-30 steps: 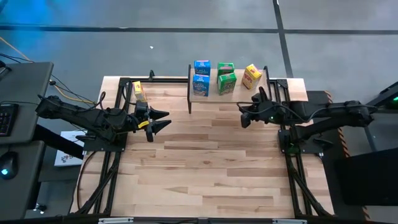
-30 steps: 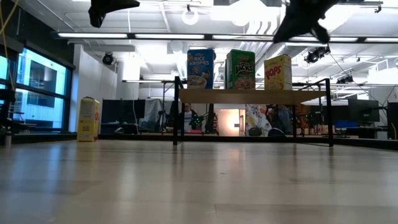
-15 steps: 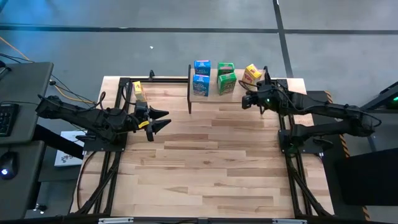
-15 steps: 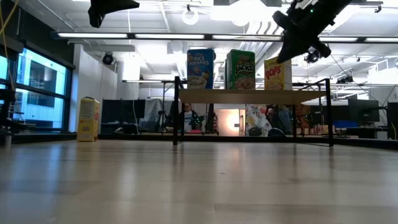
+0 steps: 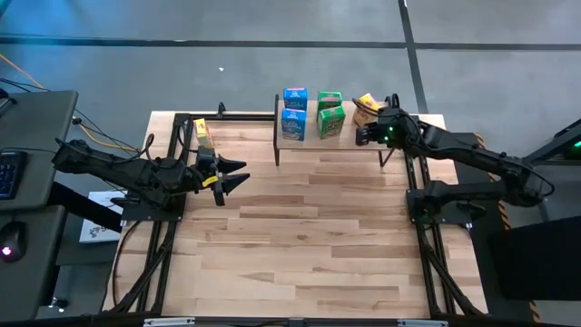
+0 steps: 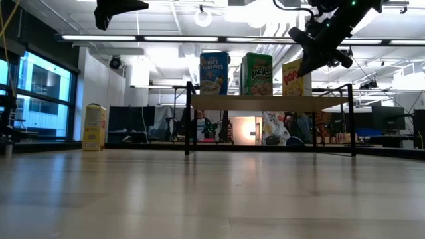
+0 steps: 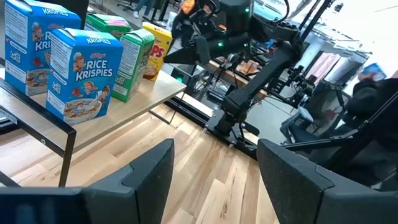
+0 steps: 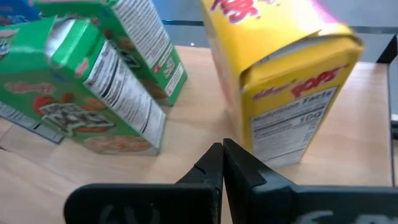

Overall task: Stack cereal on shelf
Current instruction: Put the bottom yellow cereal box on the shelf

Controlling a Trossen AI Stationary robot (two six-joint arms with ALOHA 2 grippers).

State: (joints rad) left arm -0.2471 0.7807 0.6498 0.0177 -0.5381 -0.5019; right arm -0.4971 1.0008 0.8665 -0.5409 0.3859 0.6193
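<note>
Five boxes are up on the shelf (image 5: 304, 143) already and one yellow box (image 5: 201, 133) is still down on the table (image 5: 300, 236), so this is near the end.

Going left to right: the left gripper (image 5: 238, 175) hangs over the table's left side with its fingers spread wide and nothing in them, exactly where it was a second ago. The stray yellow box stands upright at the table's back left edge, just behind that gripper and well apart from the shelf.

On the shelf, the two blue boxes (image 5: 294, 113) sit at the left end, one behind the other, then the two green boxes (image 5: 330, 112), same arrangement. At the right end is the shelved yellow box (image 5: 365, 106), turned a bit askew compared with its neighbours.

What changed is the right arm. A second ago the right gripper (image 5: 370, 133) hovered out over the table in front of the shelf; now it has swung in above the shelf's right end. In the right wrist view its fingers (image 8: 214, 163) are pinched together on nothing, tips right at the yellow box's base.

Best guess is that it's about to nudge that crooked box square, not grab anything. If so, the last yellow box looks like the left arm's job.
</note>
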